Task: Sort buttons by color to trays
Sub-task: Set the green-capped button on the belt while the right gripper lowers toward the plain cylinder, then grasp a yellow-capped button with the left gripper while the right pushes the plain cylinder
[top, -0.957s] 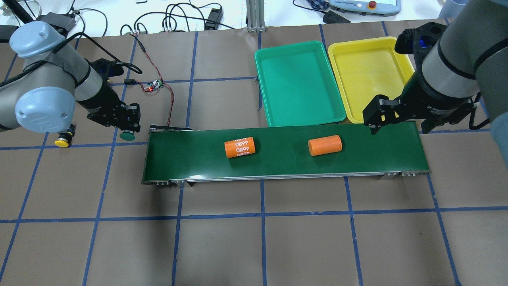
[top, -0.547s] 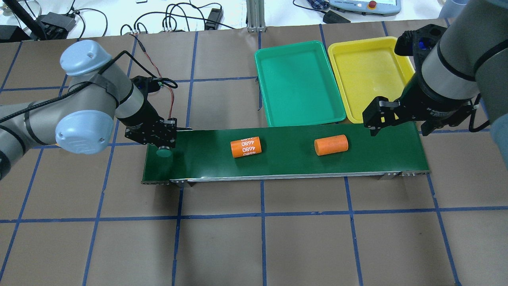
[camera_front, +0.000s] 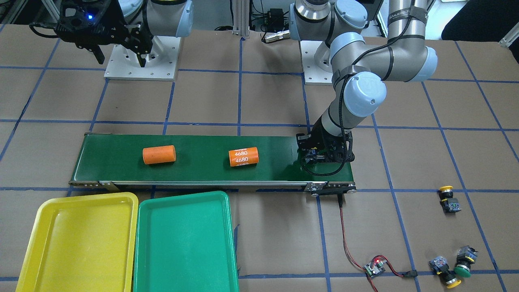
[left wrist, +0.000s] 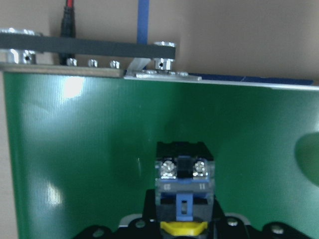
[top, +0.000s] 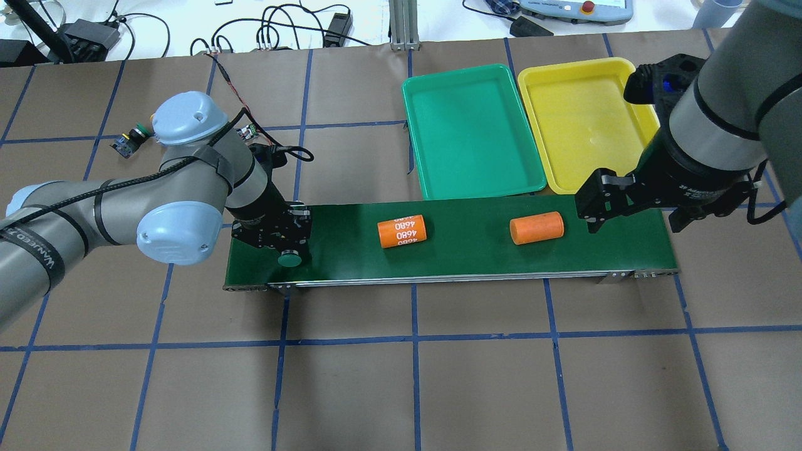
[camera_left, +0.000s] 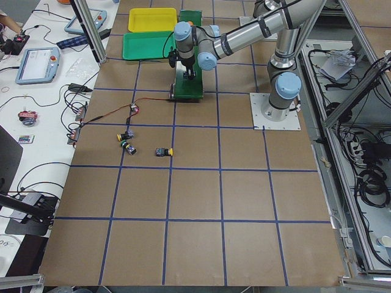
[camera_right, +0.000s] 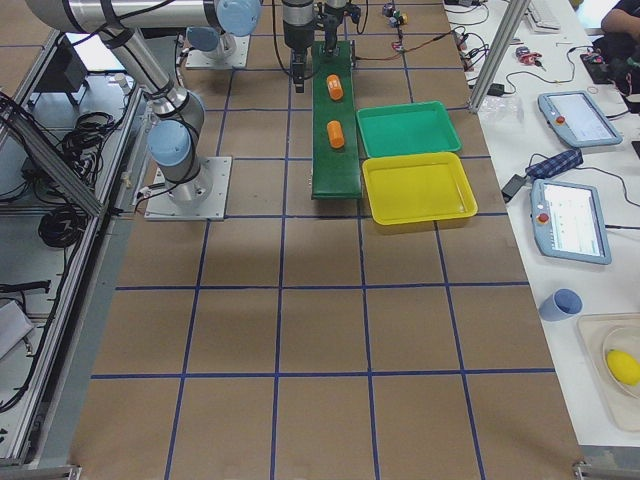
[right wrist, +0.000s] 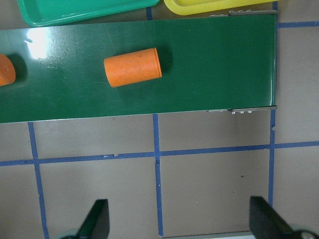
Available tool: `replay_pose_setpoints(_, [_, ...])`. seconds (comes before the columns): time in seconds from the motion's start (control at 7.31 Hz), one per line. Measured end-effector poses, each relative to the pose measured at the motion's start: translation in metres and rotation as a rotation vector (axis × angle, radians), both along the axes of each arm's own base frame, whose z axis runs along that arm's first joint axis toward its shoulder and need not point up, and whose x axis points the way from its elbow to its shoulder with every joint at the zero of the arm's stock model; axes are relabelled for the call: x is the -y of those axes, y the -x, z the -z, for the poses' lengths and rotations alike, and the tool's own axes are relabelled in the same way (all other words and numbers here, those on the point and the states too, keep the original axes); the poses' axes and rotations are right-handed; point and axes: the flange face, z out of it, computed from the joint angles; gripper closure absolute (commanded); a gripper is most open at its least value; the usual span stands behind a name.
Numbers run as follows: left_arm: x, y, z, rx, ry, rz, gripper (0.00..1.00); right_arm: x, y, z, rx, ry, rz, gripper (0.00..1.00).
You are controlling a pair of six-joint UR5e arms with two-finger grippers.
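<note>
My left gripper [top: 283, 243] is letting go of a green-capped button [top: 289, 258] over the left end of the dark-green conveyor belt [top: 451, 254]. The left wrist view shows the button's black and grey body [left wrist: 184, 181] between the fingers. In the front view this gripper [camera_front: 324, 157] is at the belt's right end. Three more buttons lie on the table: a yellow one [camera_front: 447, 198], another yellow one [camera_front: 445, 271] and a green one [camera_front: 464, 263]. The green tray [top: 470, 131] and yellow tray [top: 579, 119] are empty. My right gripper [top: 636, 210] is open and empty above the belt's right end.
Two orange cylinders lie on the belt, one marked "4680" [top: 402, 231] and one plain [top: 536, 227]. A small circuit board [camera_front: 375, 267] with a red and black wire lies beside the belt's left end. One button [top: 131, 139] shows behind my left arm.
My left arm has carried the green button from the table on the left onto the belt's left end. Both orange cylinders have drifted right along the belt. The right gripper has barely moved.
</note>
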Motion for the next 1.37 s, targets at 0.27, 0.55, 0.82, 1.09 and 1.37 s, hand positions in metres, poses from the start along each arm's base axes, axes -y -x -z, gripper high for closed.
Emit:
replay_pose_setpoints(0.27, [0.000, 0.002, -0.010, 0.002, 0.058, 0.000, 0.00, -0.001, 0.000, 0.000, 0.005, -0.003, 0.002, 0.00])
replay_pose_setpoints(0.55, [0.012, -0.016, -0.052, 0.007, 0.126, -0.029, 0.00, 0.000, -0.006, 0.000, 0.056, -0.001, 0.001, 0.00])
replay_pose_setpoints(0.82, [0.053, -0.107, -0.084, 0.029, 0.111, -0.115, 0.00, 0.000, -0.007, 0.001, 0.071, -0.003, 0.000, 0.00])
replay_pose_setpoints(1.09, [0.087, -0.211, -0.071, 0.073, 0.107, -0.141, 0.00, 0.000, -0.007, 0.002, 0.072, -0.012, 0.000, 0.00])
replay_pose_setpoints(1.37, [0.090, -0.303, -0.052, 0.127, 0.108, -0.165, 0.00, -0.001, -0.007, 0.002, 0.071, -0.017, 0.005, 0.00])
